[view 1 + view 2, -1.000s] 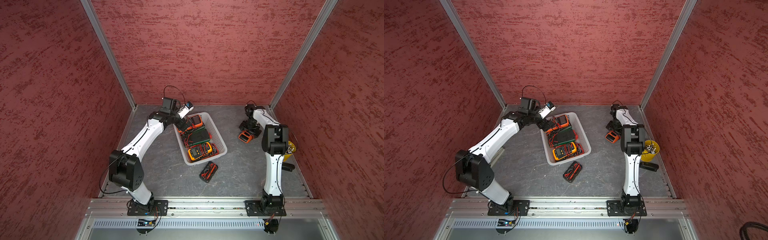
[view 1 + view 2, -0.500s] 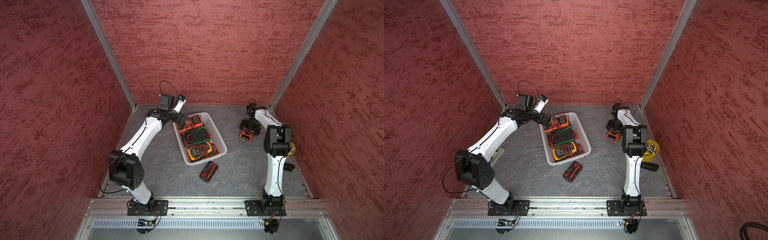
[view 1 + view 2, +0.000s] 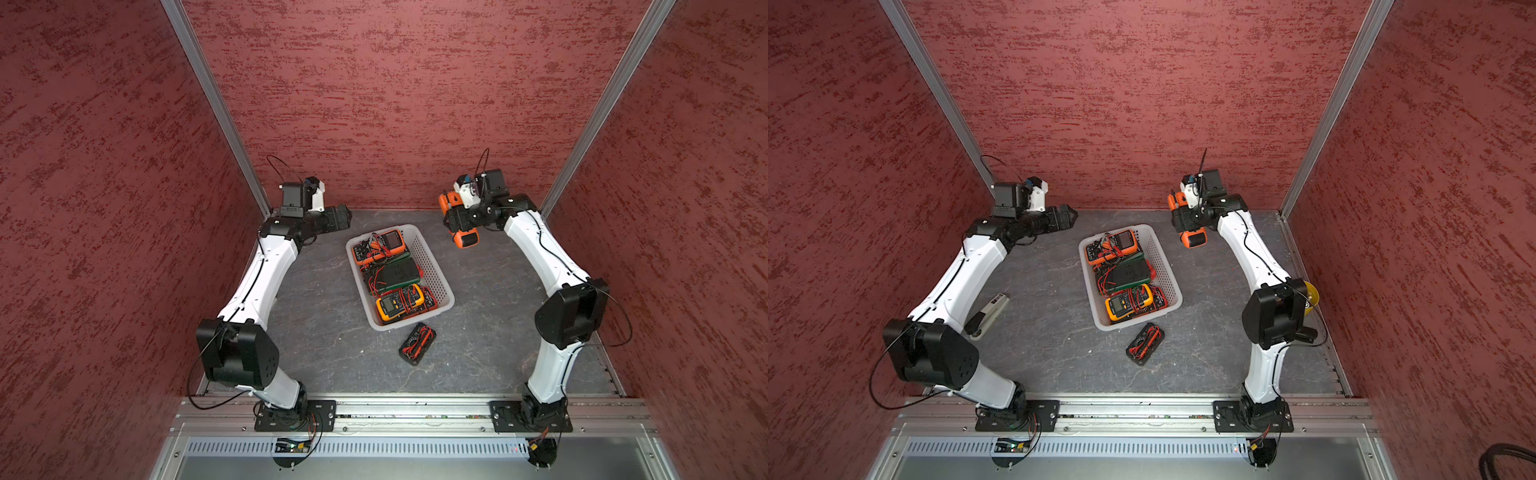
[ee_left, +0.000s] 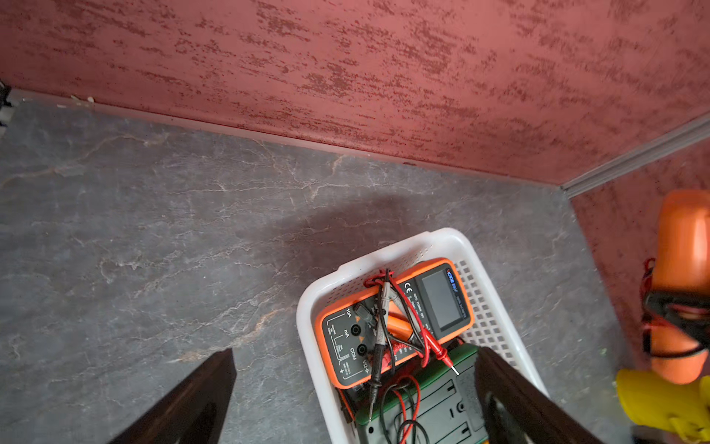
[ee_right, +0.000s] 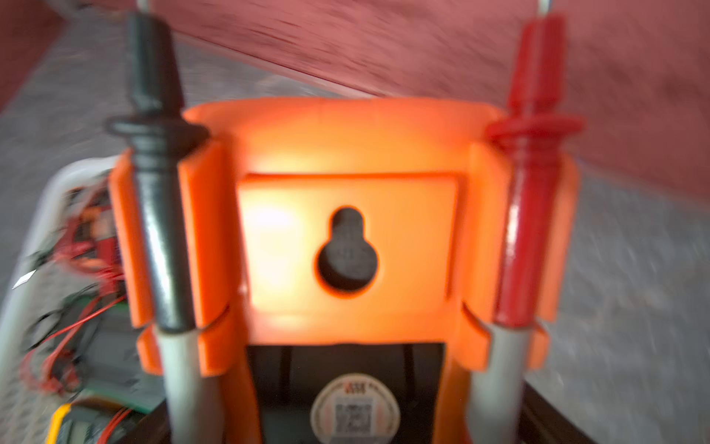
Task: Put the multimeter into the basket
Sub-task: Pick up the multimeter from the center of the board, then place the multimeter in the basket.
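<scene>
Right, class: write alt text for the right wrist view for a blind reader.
Blurred close-up of the back of an orange multimeter, a black probe and a red probe clipped into its holders; the white basket lies beyond.

A yellow cup (image 3: 1312, 296) stands at the edge of the grey, stone-patterned tabletop (image 3: 1050, 340), close to a mottled red wall (image 3: 1121, 104). A pale, stapler-like tool (image 3: 988, 311) lies on the opposite side.

You get soft, even light and sharp top views with faint shadows, but your right wrist view is blurred, the orange multimeter (image 5: 345, 146) glaring near the lens.
</scene>
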